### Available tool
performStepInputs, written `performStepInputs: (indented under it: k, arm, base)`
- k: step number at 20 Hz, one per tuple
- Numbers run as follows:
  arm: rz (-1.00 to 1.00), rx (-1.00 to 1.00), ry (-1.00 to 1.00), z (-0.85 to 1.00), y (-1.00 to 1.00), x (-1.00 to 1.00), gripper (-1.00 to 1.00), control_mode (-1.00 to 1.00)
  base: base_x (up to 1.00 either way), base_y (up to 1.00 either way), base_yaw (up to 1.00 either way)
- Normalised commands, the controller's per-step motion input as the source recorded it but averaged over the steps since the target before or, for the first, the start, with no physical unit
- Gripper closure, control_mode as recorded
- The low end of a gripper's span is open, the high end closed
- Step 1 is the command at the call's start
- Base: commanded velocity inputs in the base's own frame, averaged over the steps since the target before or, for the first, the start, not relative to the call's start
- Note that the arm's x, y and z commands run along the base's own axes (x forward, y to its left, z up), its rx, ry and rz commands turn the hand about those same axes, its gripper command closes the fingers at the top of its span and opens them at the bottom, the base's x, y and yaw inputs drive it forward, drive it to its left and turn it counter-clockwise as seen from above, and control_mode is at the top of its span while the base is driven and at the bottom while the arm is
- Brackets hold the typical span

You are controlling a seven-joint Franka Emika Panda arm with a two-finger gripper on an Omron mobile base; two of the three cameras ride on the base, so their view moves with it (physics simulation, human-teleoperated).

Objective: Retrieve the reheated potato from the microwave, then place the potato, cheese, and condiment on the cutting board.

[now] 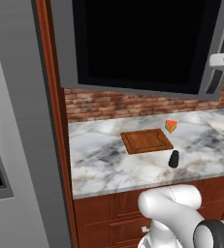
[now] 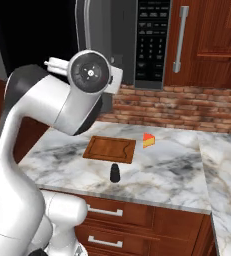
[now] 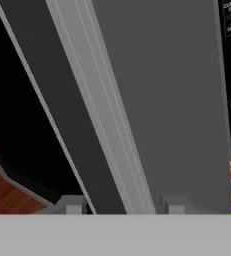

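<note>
Three task items sit on the marbled tabletop: the cutting board lies flat and bare near the middle, the cheese rests just beyond the board's far right corner, apart from it, and the condiment stands upright just in front of the board's near right corner, toward the tabletop's front edge. Right base view gives the same layout: cutting board, cheese off its far right corner, condiment in front. Microwave hangs above the tabletop against the brick wall, its black window door swung out; its keypad panel shows dark with pale buttons. Potato not visible; the oven's interior is too dark to read. Tool is up at the microwave, its two grey fingertips standing either side of the long silver handle that runs diagonally through the hand view; jaws sit wide apart around the bar, with clear space beside it, but contact cannot be told. Arm's wrist is raised to the microwave door's height. Reddish cabinet fronts with silver pulls lie below the tabletop; a grey panel fills the left side.
</note>
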Motion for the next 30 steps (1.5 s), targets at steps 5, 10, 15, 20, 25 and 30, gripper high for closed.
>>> performStepInputs:
  k: [5, 10, 15, 20, 25, 30]
  arm:
    - [0.00, 0.00, 0.00, 0.08, 0.30, -0.84, 1.00, -1.00]
    - [0.00, 0.00, 0.00, 0.07, 0.35, -0.77, 1.00, -1.00]
    - [0.00, 0.00, 0.01, 0.04, 0.38, -0.69, 1.00, -1.00]
    - [-0.03, -0.06, 0.11, 0.01, 0.23, -0.48, -1.00, -1.00]
    - [-0.05, -0.04, 0.11, 0.02, -0.30, -0.53, -1.00, -1.00]
    - [-0.10, 0.00, 0.01, 0.15, -0.39, -0.74, -1.00, -1.00]
  base:
    - [0.00, 0.00, 0.00]
    - [0.00, 0.00, 0.00]
    - [0.00, 0.00, 0.00]
    - [0.00, 0.00, 0.00]
    - [0.00, 0.00, 0.00]
    - [0.00, 0.00, 0.00]
